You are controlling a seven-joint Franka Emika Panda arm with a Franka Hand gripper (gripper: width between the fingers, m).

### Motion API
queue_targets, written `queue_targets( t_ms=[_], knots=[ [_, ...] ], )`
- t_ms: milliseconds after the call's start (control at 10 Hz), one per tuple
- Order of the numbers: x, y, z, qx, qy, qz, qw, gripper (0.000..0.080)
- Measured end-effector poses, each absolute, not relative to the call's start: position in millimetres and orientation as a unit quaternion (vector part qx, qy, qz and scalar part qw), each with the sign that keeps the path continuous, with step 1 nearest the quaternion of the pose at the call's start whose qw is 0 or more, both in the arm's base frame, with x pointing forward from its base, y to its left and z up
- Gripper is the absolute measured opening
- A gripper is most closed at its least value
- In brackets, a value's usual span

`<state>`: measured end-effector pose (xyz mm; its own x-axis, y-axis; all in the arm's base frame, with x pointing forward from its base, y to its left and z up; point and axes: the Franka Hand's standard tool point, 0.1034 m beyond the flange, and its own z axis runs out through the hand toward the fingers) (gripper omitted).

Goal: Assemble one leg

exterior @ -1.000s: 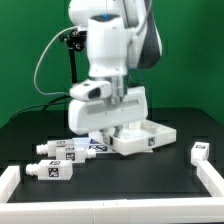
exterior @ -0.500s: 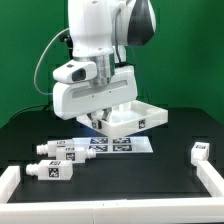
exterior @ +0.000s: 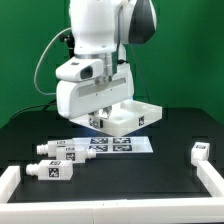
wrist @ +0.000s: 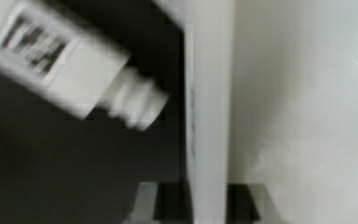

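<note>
Currently the white arm leans low over the square tray point(exterior: 140, 118). The gripper point(exterior: 100, 119) is down at the tray's side toward the exterior view's left, tucked under the bulky wrist. Its fingers are hidden there, but the gripper is nearly closed, clamped on the tray's rim.

In the wrist view a leg point(wrist: 66, 62) with a black-and-white tag lies tilted on the black tabletop point(wrist: 51, 160), its narrow end just beside a tall white wall point(wrist: 300, 110), probably the tray's rim. Whether it touches that wall is unclear.

Toward the exterior view's left, a group of legs point(exterior: 52, 170) lies on the tabletop near the marker board point(exterior: 120, 145), which sits flat in front of the tray. A single leg point(exterior: 200, 152) lies well apart at the exterior view's right.
</note>
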<state>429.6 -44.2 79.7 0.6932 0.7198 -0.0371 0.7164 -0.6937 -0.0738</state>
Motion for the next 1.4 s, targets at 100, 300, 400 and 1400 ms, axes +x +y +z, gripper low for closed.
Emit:
queue_targets(
  t_ms=[100, 300, 400, 1400],
  knots=[
    [447.0, -38.9, 81.3, -0.923, -0.383, 0.034, 0.029, 0.0055],
    [467.6, -26.2, 86.9, -0.933, -0.360, 0.026, 0.021, 0.0055],
    [473.5, -20.2, 89.5, -0.949, -0.314, 0.025, 0.020, 0.0055],
    [508.6, -47.8, 74.1, -0.995, 0.072, 0.038, 0.053, 0.0055]
  ],
)
